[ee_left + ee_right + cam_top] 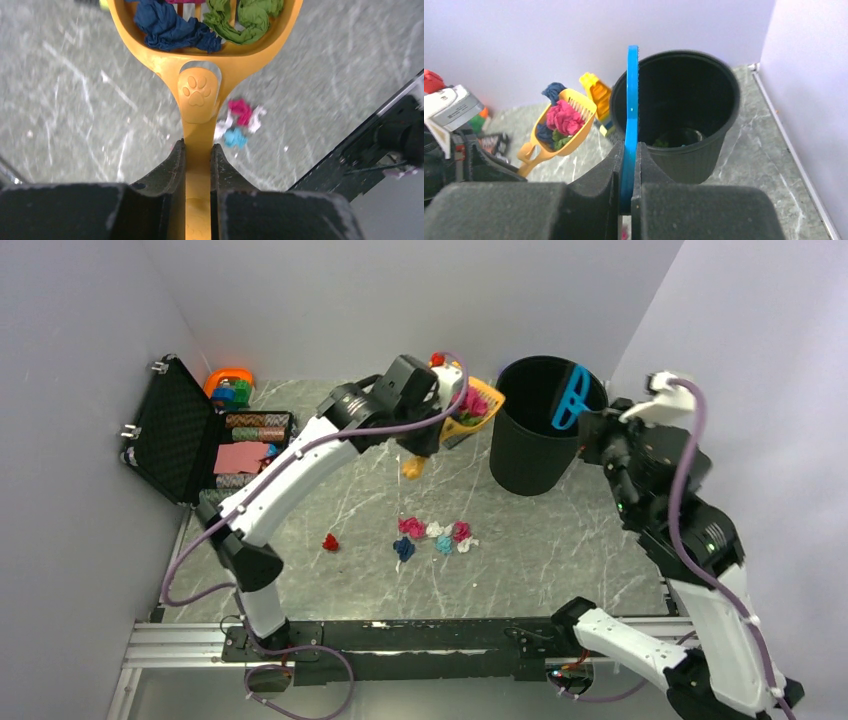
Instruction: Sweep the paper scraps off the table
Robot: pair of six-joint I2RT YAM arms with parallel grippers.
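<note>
While some paper scraps (170, 27) ride in the orange scoop (200, 95), a loose cluster (437, 535) lies on the bench (560, 540) in front of the bin (530, 465) and to its left, with one red wad (330, 541) farther out. Each wad is crumpled and has no heading; the cluster's long axis runs crosswise, passing before the bin. We judge the step as carrying a load to dump. Next, the bowl must clear the bin's rim and tip. The scoop's long axis slants, bowl toward the bin, handle away. Our left pincer (198, 145) clamps that handle; our right pincer (628, 147), beside the bin, grips a blue flat blade (631, 100).
</note>
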